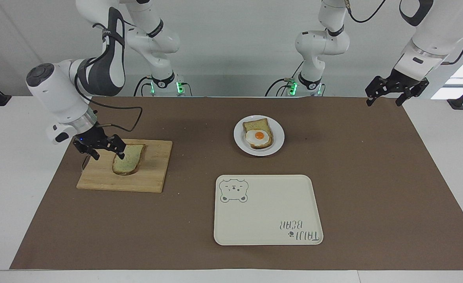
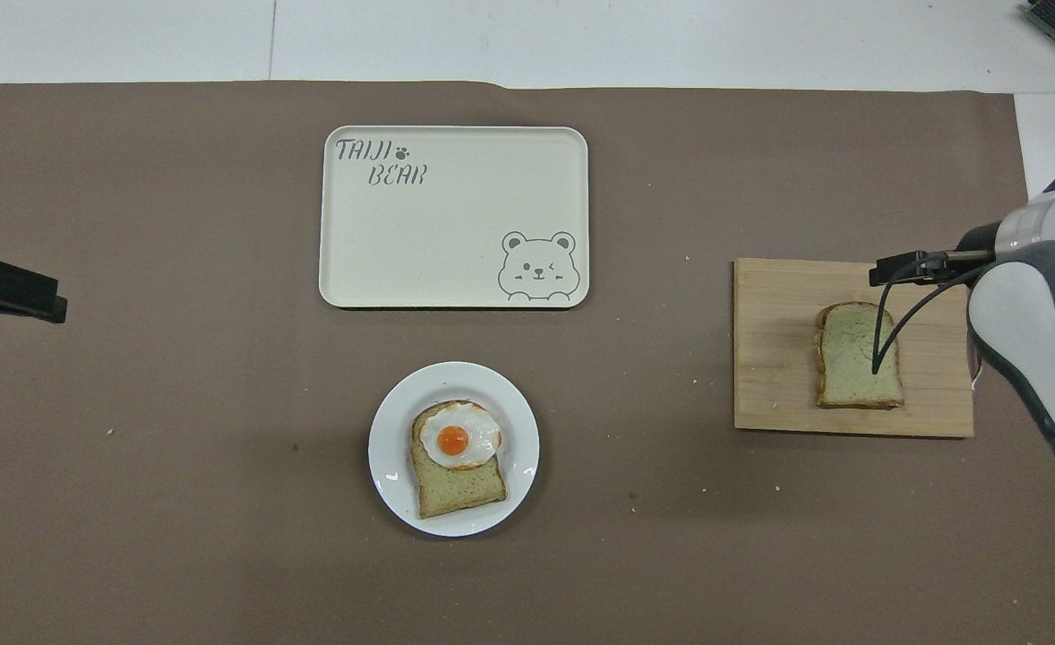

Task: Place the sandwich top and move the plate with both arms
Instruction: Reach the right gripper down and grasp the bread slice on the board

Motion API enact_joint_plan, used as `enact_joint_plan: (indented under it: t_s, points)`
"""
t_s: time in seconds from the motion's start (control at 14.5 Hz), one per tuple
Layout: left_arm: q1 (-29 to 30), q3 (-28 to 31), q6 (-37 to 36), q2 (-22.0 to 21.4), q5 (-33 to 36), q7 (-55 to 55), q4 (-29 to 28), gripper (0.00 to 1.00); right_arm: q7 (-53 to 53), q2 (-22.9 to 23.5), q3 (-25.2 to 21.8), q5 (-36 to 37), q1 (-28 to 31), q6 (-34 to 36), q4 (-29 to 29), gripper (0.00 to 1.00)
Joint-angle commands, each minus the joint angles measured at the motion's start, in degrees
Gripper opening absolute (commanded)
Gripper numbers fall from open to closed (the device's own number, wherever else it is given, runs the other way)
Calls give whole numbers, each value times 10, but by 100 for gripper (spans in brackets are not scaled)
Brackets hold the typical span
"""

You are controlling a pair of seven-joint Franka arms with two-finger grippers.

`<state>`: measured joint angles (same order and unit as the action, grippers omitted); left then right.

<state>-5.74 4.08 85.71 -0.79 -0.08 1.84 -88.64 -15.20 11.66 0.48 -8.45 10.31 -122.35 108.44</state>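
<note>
The sandwich top [image 1: 131, 160] [image 2: 845, 363] lies flat on a wooden board [image 1: 153, 173] [image 2: 769, 358] toward the right arm's end of the table. My right gripper [image 1: 108, 155] is open and coming down over the board. One of its fingers [image 1: 121, 154] [image 2: 904, 267] hangs above the slice's edge; it does not touch. The plate [image 1: 279, 135] [image 2: 391, 448] sits mid-table and bears a bread slice with a fried egg [image 1: 259, 136] [image 2: 453, 440]. My left gripper [image 1: 383, 103] [image 2: 10, 291] waits open, raised over the left arm's end of the mat.
A cream rectangular tray [image 1: 267, 212] [image 2: 447, 233] with a bear drawing lies farther from the robots than the plate. A brown mat [image 1: 373, 177] covers the table, with crumbs scattered on it. The right arm's cable [image 2: 886, 336] hangs over the board.
</note>
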Motion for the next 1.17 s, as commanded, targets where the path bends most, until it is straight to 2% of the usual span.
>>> enact_joint_plan:
  t_s: [0.0, 0.41, 1.11]
  points:
    - [-1, 3, -6, -9, -8, -4, -6, 100, -43, -3, 5, -26, 16, -28, 37, 100]
    - [-1, 3, -6, -9, -8, -4, -6, 100, -62, 42, 5, -40, 18, -83, 60, 100]
    - [-1, 3, -6, -9, -8, -4, -6, 100, -72, 41, 5, -59, 23, -89, 92, 100]
